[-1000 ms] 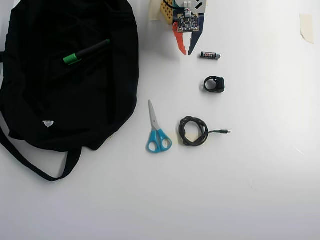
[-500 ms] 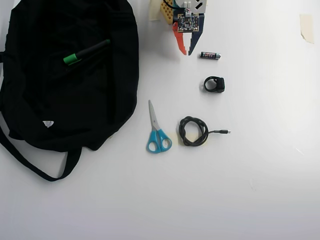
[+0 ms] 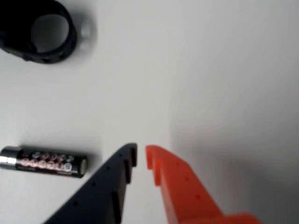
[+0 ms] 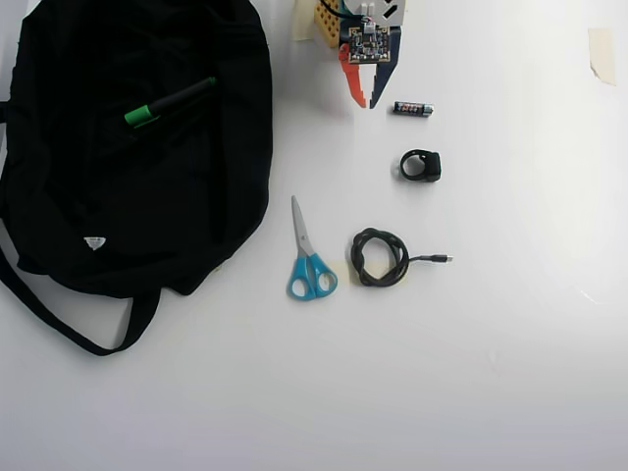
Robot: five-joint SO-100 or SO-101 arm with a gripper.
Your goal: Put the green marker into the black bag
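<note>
Nothing has shifted in the last second: my claw (image 4: 368, 103) hangs nearly closed and empty just beside the battery (image 4: 413, 109), while the green marker (image 4: 169, 102) lies well off on the black bag (image 4: 196, 216), so the job looks done.

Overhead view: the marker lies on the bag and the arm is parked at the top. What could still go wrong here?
1. The marker lies on top of the bag, seemingly not inside it, so it may not count as put in, or could roll off.
2. The claw, nearly shut and empty, sits close beside the battery; any further move might knock it.
</note>
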